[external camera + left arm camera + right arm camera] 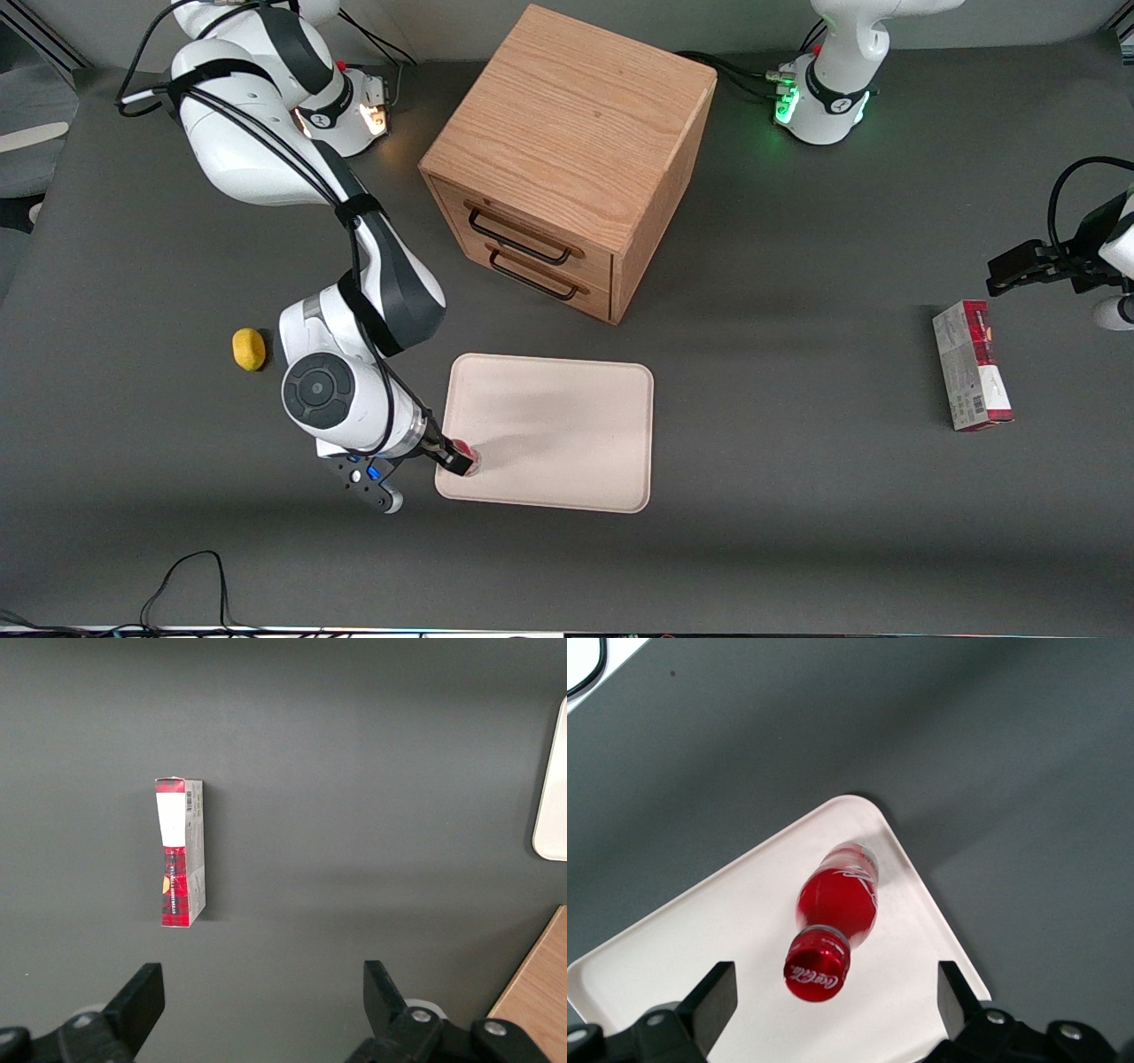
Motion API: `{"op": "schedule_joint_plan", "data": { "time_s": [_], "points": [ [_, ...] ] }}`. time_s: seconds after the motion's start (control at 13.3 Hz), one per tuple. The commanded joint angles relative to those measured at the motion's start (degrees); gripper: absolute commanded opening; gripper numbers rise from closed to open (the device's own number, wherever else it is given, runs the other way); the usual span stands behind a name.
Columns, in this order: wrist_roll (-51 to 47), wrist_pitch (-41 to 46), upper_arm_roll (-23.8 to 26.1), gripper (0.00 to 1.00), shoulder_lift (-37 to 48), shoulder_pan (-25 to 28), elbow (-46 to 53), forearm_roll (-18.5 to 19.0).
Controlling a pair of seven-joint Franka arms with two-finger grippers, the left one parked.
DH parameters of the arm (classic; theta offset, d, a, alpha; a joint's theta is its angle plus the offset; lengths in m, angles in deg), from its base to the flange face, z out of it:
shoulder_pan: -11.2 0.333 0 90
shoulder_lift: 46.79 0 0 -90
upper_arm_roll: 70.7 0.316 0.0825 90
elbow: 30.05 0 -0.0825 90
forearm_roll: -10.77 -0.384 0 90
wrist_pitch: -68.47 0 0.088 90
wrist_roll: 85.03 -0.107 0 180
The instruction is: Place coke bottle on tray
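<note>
Red and small, the coke bottle stood inside a corner of the cream tray, directly beneath my gripper, whose fingers were spread wide on either side of the cap without touching it. I judged the bottle set down and let go, standing by itself just inside the low rim, so the placement looked essentially complete.
</note>
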Motion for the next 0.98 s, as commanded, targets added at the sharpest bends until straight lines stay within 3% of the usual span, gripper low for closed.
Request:
{"op": "schedule_joint_plan", "data": {
  "time_s": [0.0, 0.15, 0.23, 0.45, 0.68, 0.9],
  "points": [
    [-2.6, 0.9, -0.2, 1.00, 0.2, 0.4, 1.7, 1.0],
    [-0.6, 4.3, -0.2, 1.00, 3.8, -1.3, -0.5, 0.7],
    [4.9, 8.1, 0.0, 1.00, 7.6, -1.7, -4.2, 0.6],
    [21.5, 10.6, -0.4, 1.00, 24.6, -7.5, -22.8, -5.4],
    [33.6, 10.6, -0.5, 1.00, 39.2, -11.2, -38.5, -5.6],
    [43.2, 10.2, -4.2, 1.00, 48.5, -11.2, -48.1, -5.7]
  ]
}}
